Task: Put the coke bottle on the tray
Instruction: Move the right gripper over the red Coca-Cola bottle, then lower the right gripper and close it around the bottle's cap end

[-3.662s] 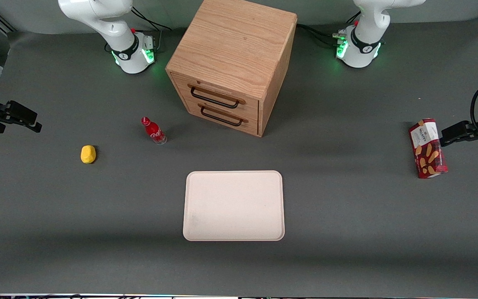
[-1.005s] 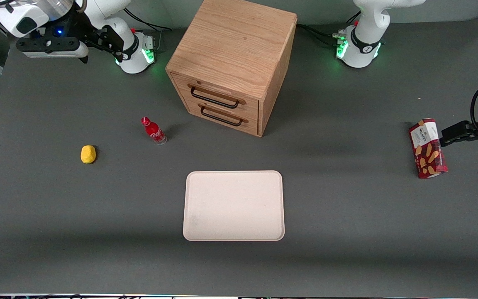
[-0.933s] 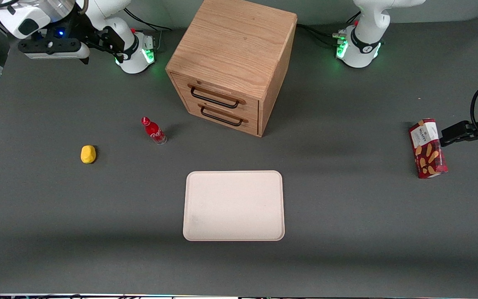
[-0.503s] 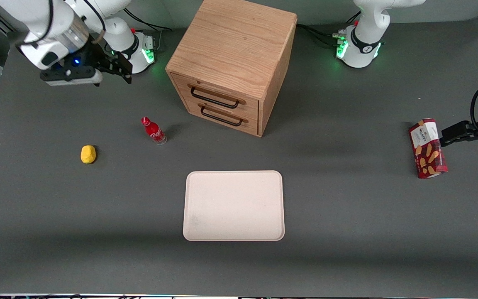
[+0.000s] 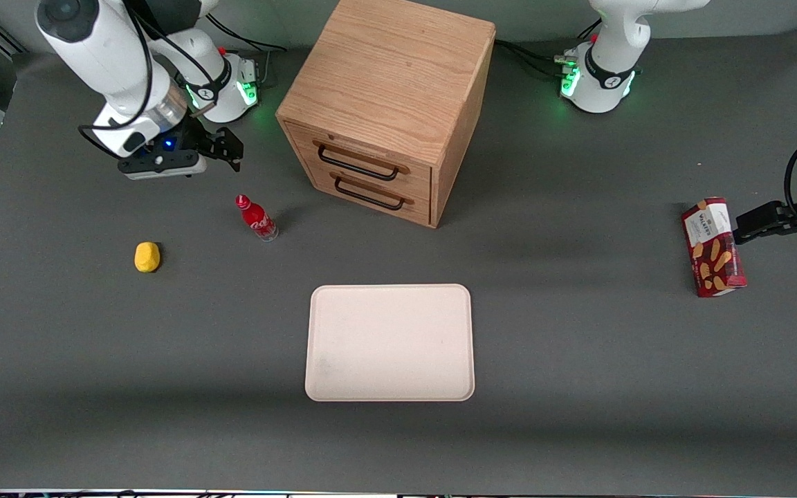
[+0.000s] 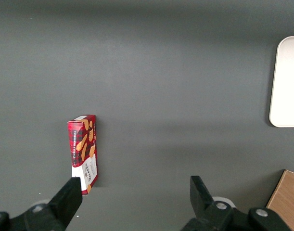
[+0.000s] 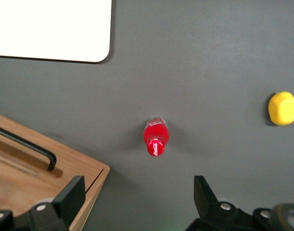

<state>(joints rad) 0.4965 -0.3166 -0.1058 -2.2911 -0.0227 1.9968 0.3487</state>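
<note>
The tray (image 7: pixel 50 29) and drawer cabinet (image 7: pixel 36 173) run off the right wrist view; the end effector (image 7: pixel 137 202) fingers are open, their bases cropped.

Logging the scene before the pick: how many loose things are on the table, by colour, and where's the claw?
Red: 2, bottle and snack box
Yellow: 1, lump
Cream: 1, tray
Wood: 1, drawer cabinet
Total: 5
Claw open, above the table beside the bottle.

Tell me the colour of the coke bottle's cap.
Red, like the coke bottle body; clearest in the right wrist view.
</note>
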